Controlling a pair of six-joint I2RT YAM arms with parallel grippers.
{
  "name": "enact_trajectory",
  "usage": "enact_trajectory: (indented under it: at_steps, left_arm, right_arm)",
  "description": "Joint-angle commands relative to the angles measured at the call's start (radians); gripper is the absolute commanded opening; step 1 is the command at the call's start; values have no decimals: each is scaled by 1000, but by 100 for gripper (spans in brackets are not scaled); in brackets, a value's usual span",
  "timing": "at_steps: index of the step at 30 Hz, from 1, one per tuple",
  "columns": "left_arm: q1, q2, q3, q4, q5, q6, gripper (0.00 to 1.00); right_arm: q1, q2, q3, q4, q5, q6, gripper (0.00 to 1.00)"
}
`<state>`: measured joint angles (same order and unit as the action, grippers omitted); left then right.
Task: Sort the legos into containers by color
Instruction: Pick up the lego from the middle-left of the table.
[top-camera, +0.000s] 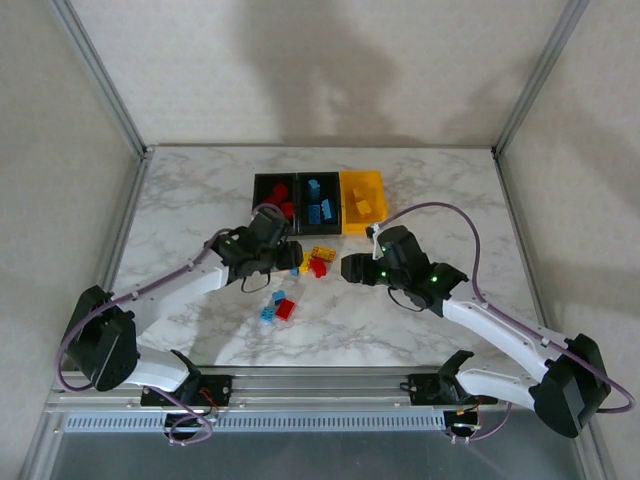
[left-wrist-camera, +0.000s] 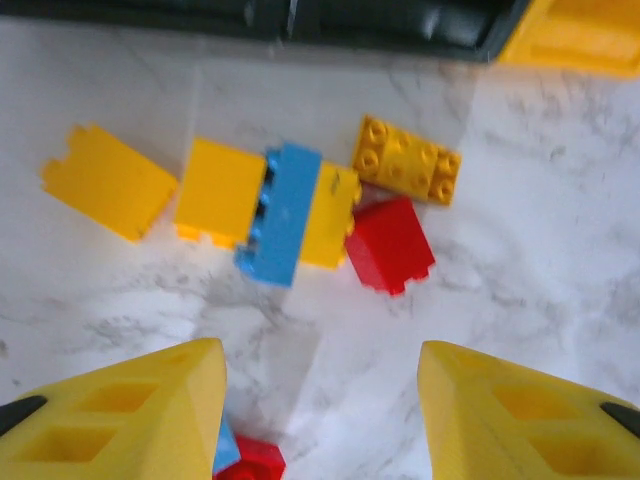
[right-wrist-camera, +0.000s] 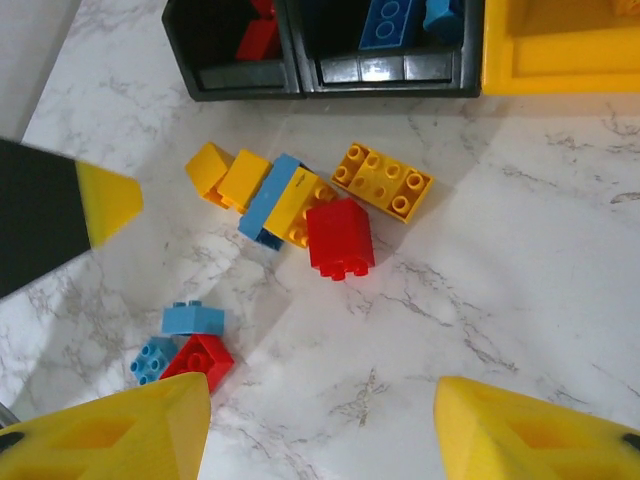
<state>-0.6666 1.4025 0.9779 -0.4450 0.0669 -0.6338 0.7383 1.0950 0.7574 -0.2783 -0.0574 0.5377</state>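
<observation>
Loose legos lie in a cluster in front of the containers: a red brick, a long yellow brick, a blue brick across yellow ones. The left black bin holds red bricks, the middle black bin blue ones, and the yellow bin yellow ones. My left gripper hovers open just before the cluster, nothing between its fingers. Over bare marble to the cluster's right, my right gripper also stands open and empty.
A second small group, two blue bricks and a red one, lies nearer the table's front. The left gripper's yellow fingertip reaches in beside the cluster. Metal frame posts and walls bound the marble table.
</observation>
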Motion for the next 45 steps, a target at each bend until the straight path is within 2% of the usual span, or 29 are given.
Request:
enact_trajectory:
  at_steps: [1, 10, 16, 23, 29, 36, 39, 45]
  left_arm:
    - [-42, -6, -37, 9, 24, -38, 54]
    - [-80, 39, -82, -88, -110, -92, 62]
    - [-82, 18, -176, -3, -129, -214, 71]
    - [-83, 90, -195, 37, -133, -248, 70]
    - [-84, 142, -191, 64, -121, -256, 63]
    - [-83, 153, -176, 57, -140, -249, 38]
    - [-83, 158, -151, 45, -147, -243, 31]
    - [-82, 156, -76, -8, -182, -212, 27]
  right_arm:
    - [8, -2, -27, 35, -19, -14, 61]
    - [13, -33, -55, 32, -10, -4, 60]
    - [14, -37, -76, 56, -17, -1, 61]
    - [14, -38, -79, 59, -13, -5, 60]
    - [13, -52, -91, 47, 2, -4, 60]
    - [14, -45, -94, 57, 8, -4, 60]
    - [13, -31, -89, 62, 5, -7, 60]
    - [14, -37, -80, 65, -10, -11, 60]
